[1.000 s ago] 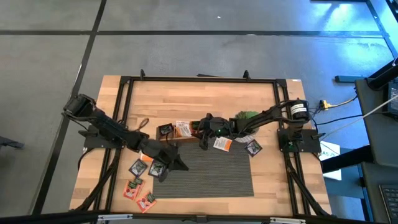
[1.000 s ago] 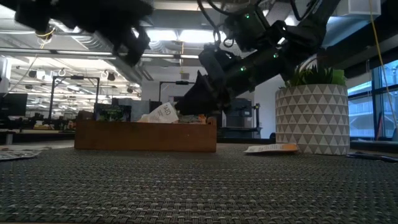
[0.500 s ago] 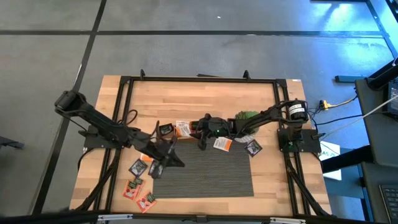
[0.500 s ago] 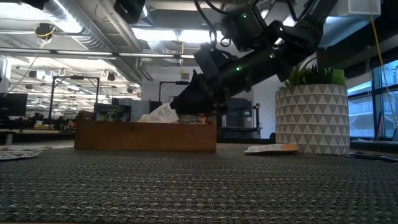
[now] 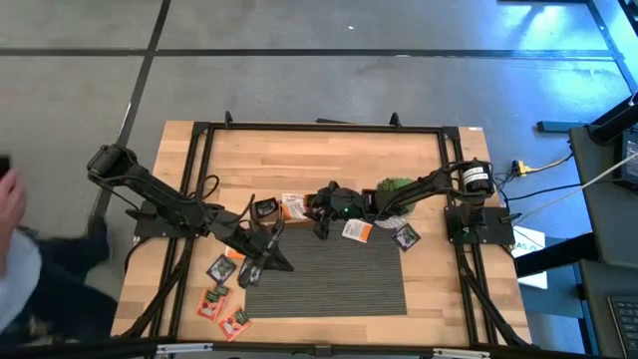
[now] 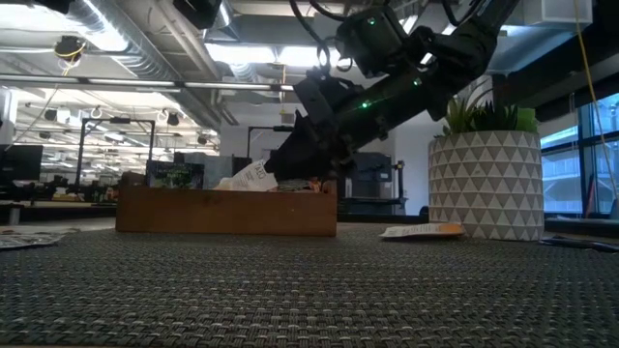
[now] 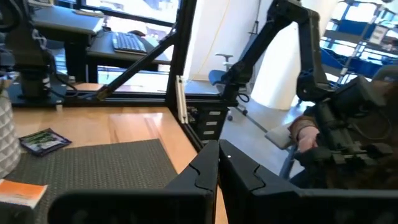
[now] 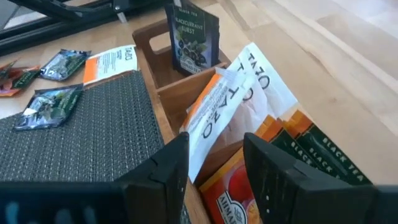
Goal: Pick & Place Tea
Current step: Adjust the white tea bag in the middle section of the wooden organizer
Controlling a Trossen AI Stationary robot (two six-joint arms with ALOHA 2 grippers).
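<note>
Currently, tea in tray: several sachets are standing on edge in the wooden tray; a white and orange one is leaning by other white ones in the middle part, orange "black tea" packets are in the right part, and a dark one is standing upright in the left compartment.
Tea off the tray: loose sachets are lying on the surface near the mat's left edge, some dark, some orange-red; a white and orange one and a dark one are lying near the plant.
Tray: sitting at the far edge of the grey woven mat, near the middle of the surface.
Right hand: hovering just over the tray's middle compartment, fingers standing apart with the white and orange sachet showing between them; whether they are touching it cannot be told.
Left hand: hanging over the mat's left edge, near the loose dark sachets, fingers pressed together and holding nothing.
Plant: standing in a patterned white pot just beside the tray's right end.
Person: showing blurred at the left edge of the overhead view, on the floor beside the surface.
</note>
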